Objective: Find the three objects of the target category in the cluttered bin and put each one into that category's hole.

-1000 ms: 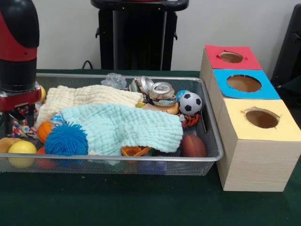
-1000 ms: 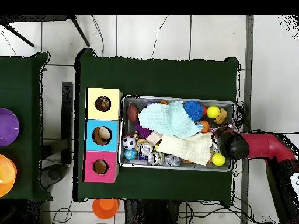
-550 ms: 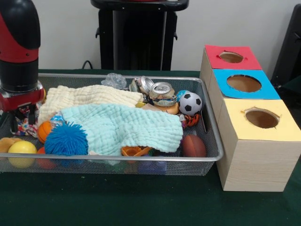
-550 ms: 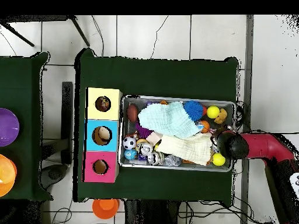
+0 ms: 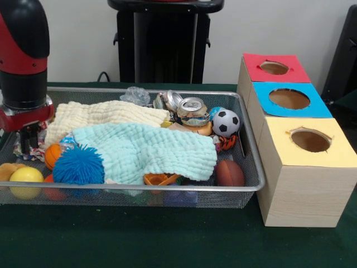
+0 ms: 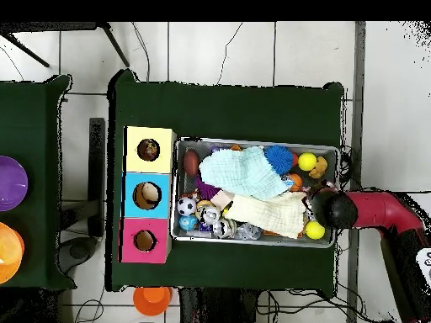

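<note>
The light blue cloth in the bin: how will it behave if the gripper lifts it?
The light blue cloth looks soft and floppy: it drapes over things beneath. It would probably sag and hang, not hold shape. Being quilted fabric, it seems light and may drag the spiky blue ball touching its edge.

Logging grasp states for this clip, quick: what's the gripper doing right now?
Gripper: low at the bin's end beside the cream cloth; closed; whether it is holding anything cannot be told.

White wall [image 5: 279, 28], tiled floor [image 6: 219, 50]
</note>
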